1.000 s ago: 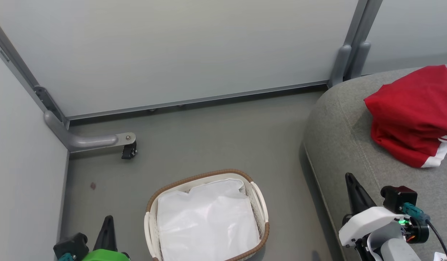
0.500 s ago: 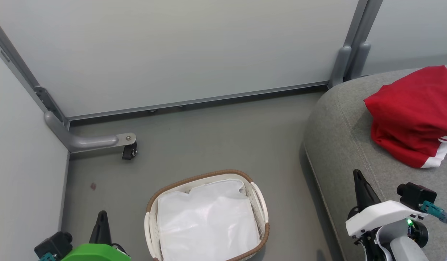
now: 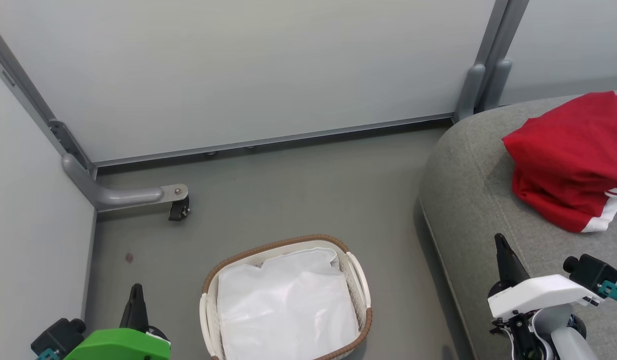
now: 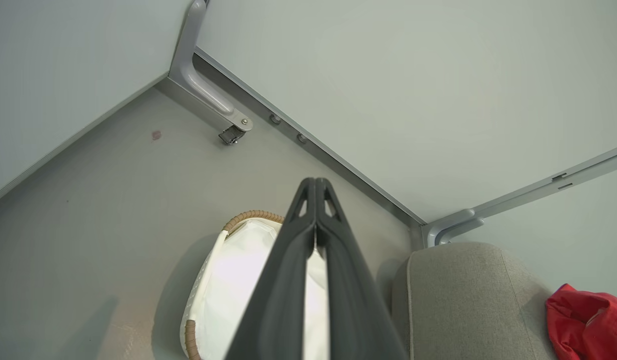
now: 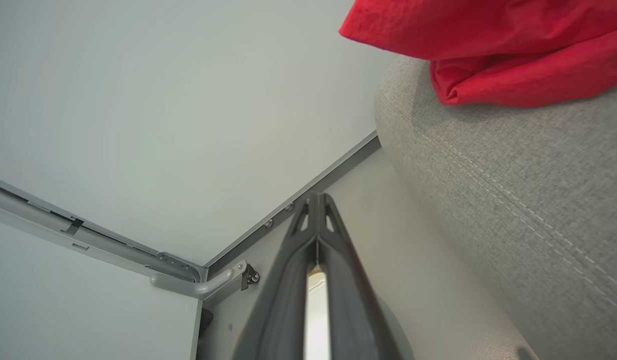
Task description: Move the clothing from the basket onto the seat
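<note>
A small cream basket (image 3: 283,243) with a brown braided rim and pale side handles sits on a grey floor (image 3: 298,190), seen from above. Inside it lies a wrinkled white lining (image 3: 286,305) that covers its bottom from wall to wall.

To the basket's right, apart from it, is the rounded corner of a large grey fabric seat (image 3: 468,200) with a stitched seam. The clothing (image 3: 568,155), a bunched heap of bright red fabric with a white band at its lower edge, rests on top of the seat near the right edge of the head view, well away from the basket.

The left gripper (image 3: 136,290) hangs over the floor just left of the basket, its two dark fingers pressed together and holding nothing; its own wrist camera shows the tips (image 4: 315,182) touching above the basket. The right gripper (image 3: 499,240) hovers over the seat's front edge, near the red heap but clear of it, fingers likewise pressed together and holding nothing.

Pale wall panels (image 3: 238,65) in grey metal frames stand behind, one foot ending in a small black caster (image 3: 178,209).
</note>
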### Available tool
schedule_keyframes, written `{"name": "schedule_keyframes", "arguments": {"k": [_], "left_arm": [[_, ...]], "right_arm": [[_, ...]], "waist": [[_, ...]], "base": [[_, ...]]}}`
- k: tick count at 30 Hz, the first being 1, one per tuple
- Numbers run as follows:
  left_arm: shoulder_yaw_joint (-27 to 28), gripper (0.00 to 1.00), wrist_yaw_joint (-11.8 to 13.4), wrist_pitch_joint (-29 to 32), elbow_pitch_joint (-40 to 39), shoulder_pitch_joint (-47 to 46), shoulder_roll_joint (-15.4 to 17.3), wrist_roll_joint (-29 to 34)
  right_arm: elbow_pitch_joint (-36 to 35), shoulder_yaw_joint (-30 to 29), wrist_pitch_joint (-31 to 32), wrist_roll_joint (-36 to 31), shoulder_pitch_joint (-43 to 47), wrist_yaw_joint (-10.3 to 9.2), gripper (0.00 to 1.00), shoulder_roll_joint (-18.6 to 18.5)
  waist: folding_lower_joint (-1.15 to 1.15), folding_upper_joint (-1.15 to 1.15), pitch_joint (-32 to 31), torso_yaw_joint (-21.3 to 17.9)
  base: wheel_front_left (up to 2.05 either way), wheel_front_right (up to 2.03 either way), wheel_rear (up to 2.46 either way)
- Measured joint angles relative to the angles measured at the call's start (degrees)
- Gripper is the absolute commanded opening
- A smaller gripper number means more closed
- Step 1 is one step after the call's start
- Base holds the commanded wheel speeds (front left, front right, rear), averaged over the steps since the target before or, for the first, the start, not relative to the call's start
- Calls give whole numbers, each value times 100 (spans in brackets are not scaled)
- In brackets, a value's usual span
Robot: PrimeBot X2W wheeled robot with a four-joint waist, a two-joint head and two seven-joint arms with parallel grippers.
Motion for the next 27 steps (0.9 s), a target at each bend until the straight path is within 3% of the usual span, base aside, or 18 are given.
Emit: {"name": "schedule_keyframes", "arguments": {"k": [12, 27], "left_arm": [[96, 0, -2, 304, -242, -107, 2, -1085], [163, 0, -5, 549, -428, -166, 4, -1969]], "right_arm": [[-176, -98, 294, 1155, 29, 0, 0, -7], [-318, -185, 533, 2105, 49, 0, 0, -13]], "waist": [[0, 0, -18, 6], [0, 0, -34, 12]], "base": [[0, 0, 0], [0, 0, 0]]}}
